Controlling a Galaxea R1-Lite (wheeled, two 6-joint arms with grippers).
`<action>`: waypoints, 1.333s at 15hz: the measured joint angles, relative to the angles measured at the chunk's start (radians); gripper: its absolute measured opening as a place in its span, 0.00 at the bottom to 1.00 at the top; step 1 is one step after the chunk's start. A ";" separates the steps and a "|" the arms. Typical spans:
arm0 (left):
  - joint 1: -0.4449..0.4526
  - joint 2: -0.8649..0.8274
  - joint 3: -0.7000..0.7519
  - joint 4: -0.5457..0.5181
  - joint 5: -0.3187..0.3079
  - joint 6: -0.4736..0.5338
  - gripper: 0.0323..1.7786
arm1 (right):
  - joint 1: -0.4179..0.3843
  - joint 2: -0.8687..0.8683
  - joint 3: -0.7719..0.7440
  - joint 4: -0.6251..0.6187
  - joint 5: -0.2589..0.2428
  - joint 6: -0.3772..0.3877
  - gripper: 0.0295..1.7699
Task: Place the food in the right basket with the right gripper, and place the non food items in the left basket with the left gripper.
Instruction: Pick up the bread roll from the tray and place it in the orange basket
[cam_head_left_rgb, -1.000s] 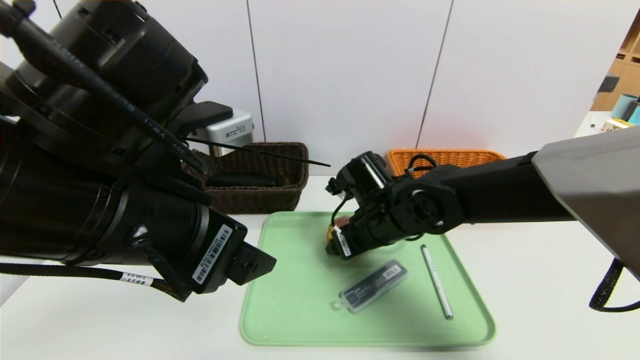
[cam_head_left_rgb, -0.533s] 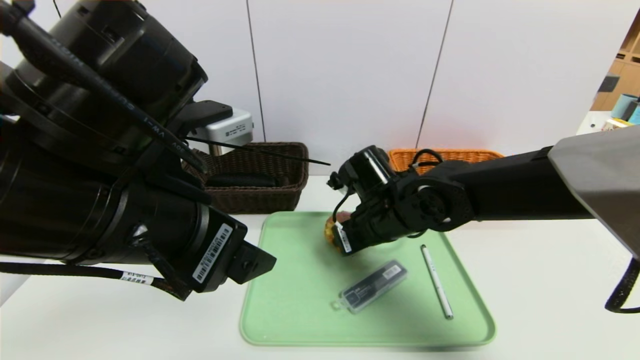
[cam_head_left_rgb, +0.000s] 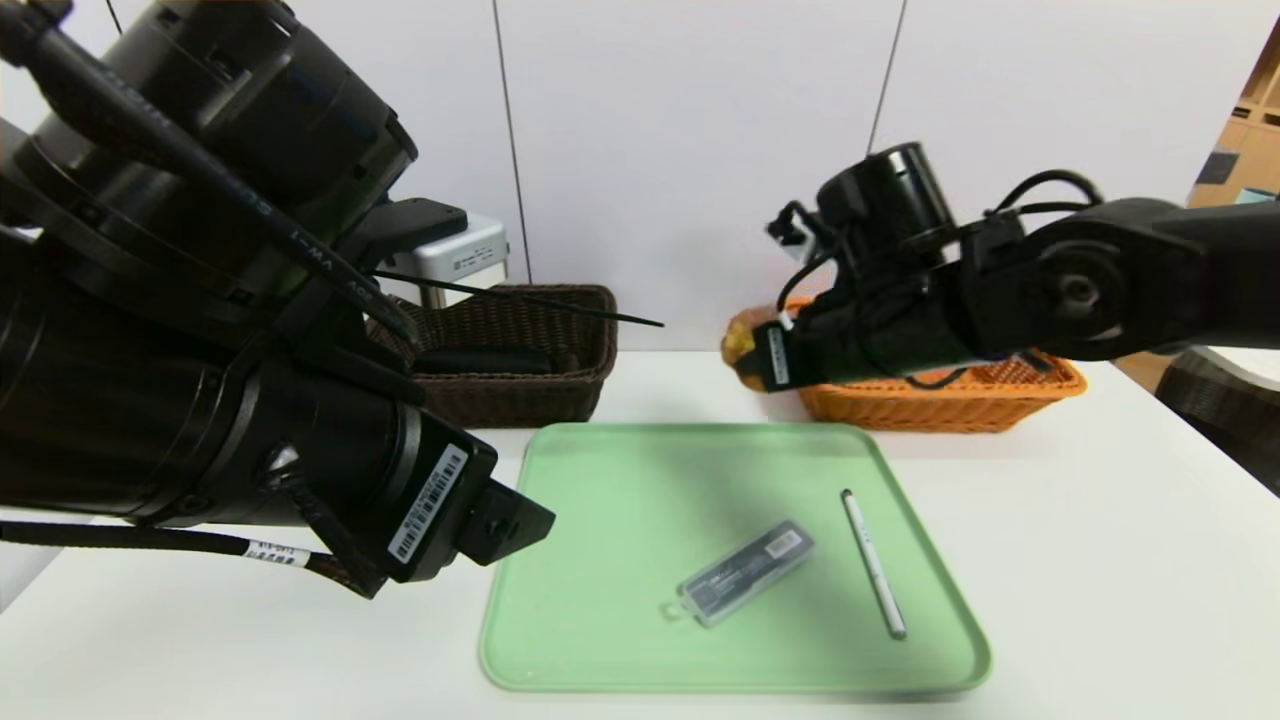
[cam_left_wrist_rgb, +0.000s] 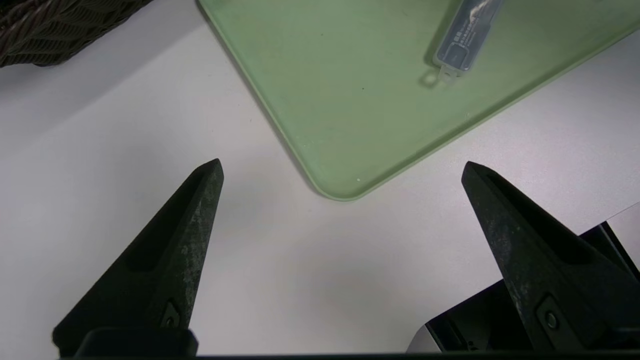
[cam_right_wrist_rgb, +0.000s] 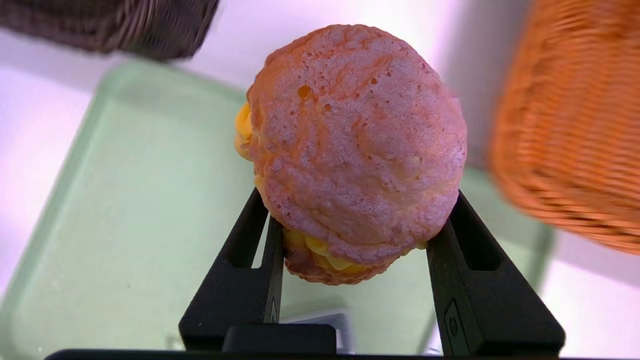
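Bun (cam_right_wrist_rgb: 350, 150) is clamped between my right gripper (cam_right_wrist_rgb: 352, 240) fingers, up off the tray (cam_head_left_rgb: 600, 600), orange basket (cam_head_left_rgb: 960, 400) just beside, so I reckon carry it fully over the rim before letting go, left gripper (cam_left_wrist_rgb: 340, 175) hanging spread and empty.

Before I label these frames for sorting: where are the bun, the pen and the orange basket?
bun (cam_right_wrist_rgb: 350, 150), right wrist view, crust top.
pen (cam_head_left_rgb: 873, 563), head view, mid-barrel.
orange basket (cam_head_left_rgb: 940, 405), head view, front wall.

Your right gripper (cam_head_left_rgb: 745, 358) hangs raised at two o'clock, fingers clamped; your left gripper (cam_left_wrist_rgb: 340, 172) waits splayed at nine.
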 joint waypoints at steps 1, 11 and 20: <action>0.000 0.000 0.000 0.000 0.000 0.005 0.95 | -0.036 -0.027 -0.005 0.000 0.001 -0.002 0.44; 0.000 0.003 0.003 -0.033 -0.001 0.031 0.95 | -0.363 -0.013 -0.024 -0.051 0.000 -0.013 0.44; 0.000 0.006 0.012 -0.032 -0.003 0.029 0.95 | -0.473 0.206 -0.145 -0.042 -0.026 -0.089 0.44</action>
